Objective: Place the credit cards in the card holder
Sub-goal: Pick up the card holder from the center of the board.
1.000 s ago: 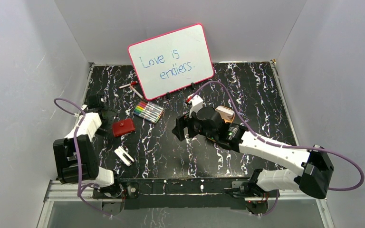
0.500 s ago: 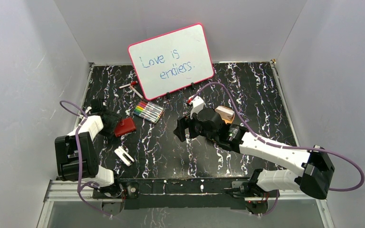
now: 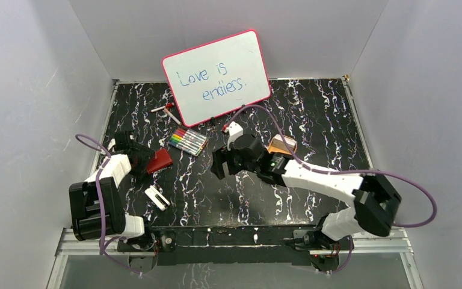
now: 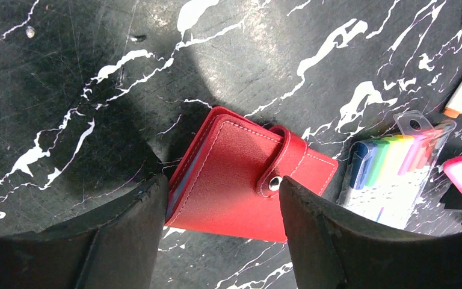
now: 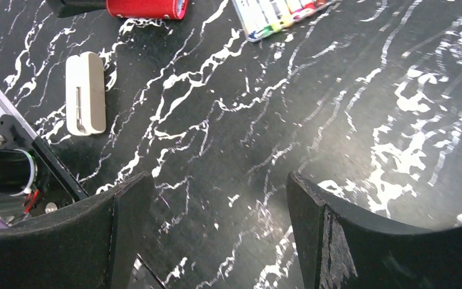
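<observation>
The card holder is a closed dark-red wallet with a snap tab, lying at the left of the table. In the left wrist view it sits between my fingertips. My left gripper has closed on the wallet's near end. A small pale tool lies near the front left, also visible in the right wrist view. My right gripper is open and empty over bare table at the centre.
A pink-framed whiteboard leans on the back wall. A colour marker set lies just right of the wallet, and a loose marker lies behind it. An orange tray sits behind my right arm.
My left gripper has closed on the wallet. My right arm has swung left toward the table's centre.
</observation>
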Motion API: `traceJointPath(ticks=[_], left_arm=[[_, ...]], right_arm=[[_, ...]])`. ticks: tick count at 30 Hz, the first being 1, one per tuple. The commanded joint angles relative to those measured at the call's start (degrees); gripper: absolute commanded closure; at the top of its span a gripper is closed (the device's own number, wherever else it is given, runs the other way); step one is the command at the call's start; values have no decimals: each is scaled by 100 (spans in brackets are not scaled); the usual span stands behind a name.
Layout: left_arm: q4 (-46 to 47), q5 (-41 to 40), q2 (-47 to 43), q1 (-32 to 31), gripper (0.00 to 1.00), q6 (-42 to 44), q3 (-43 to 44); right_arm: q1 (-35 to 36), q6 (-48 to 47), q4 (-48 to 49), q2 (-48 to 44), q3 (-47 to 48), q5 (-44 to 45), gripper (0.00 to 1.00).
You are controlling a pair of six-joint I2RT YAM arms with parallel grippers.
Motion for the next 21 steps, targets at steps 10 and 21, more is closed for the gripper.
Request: traceJointPath(ticks=[10,21], left_arm=[[-692,24,-197,20,33,-25,-140],[-758,-8,-321,15,34,24,-146]], right_arm=[[-253,906,1456,2437,1686,-1178,17],[-253,1187,1812,3728,2674,-1075,20]])
